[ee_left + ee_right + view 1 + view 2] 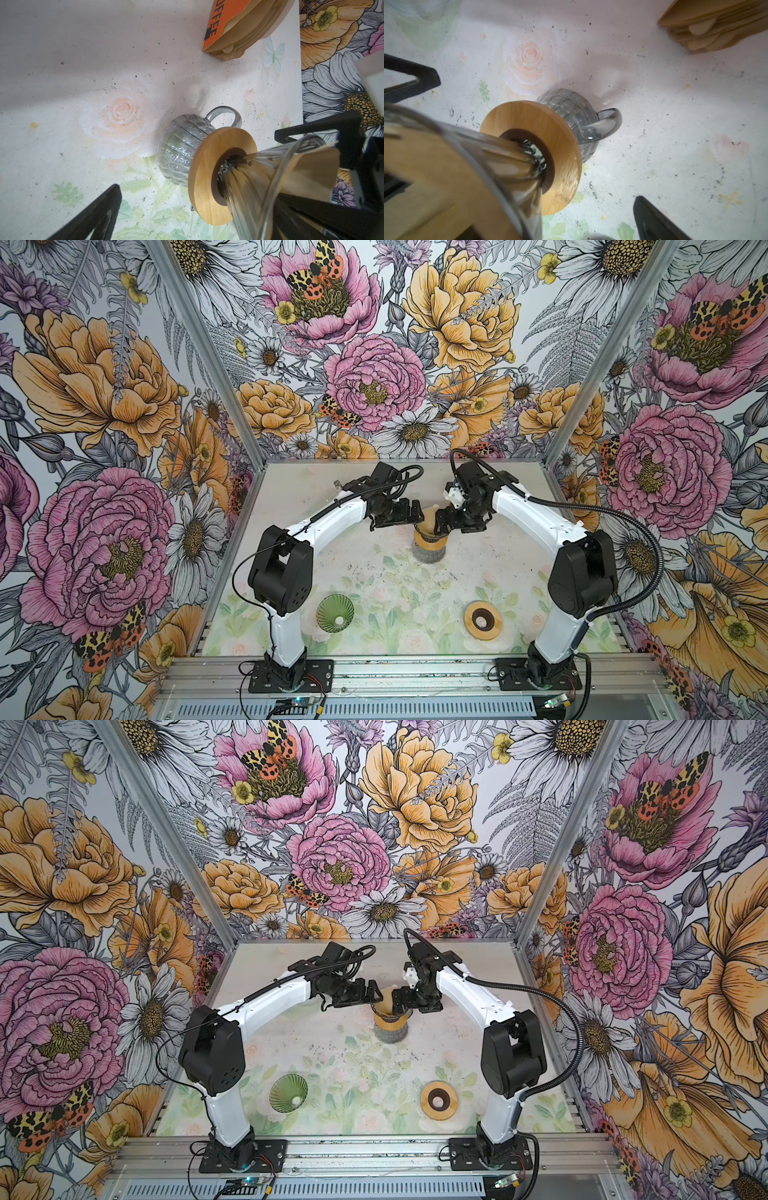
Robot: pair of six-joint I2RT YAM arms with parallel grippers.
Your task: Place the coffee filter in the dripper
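Between the wide-apart jaws of the left gripper [417,514] and the right gripper [437,521], the filter [311,166] sits in the dripper [251,176], its paper edge rising past the glass rim. Below the jaws, the dripper stands in a wooden collar [204,166] on the carafe [178,145]. Whether any jaw touches the paper cannot be told.

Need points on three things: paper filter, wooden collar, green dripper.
paper filter [320,166]: left wrist view, on the tan paper's exposed flap.
wooden collar [562,141]: right wrist view, on the flat top face.
green dripper [330,608]: in a top view, on the ribbed inner wall.
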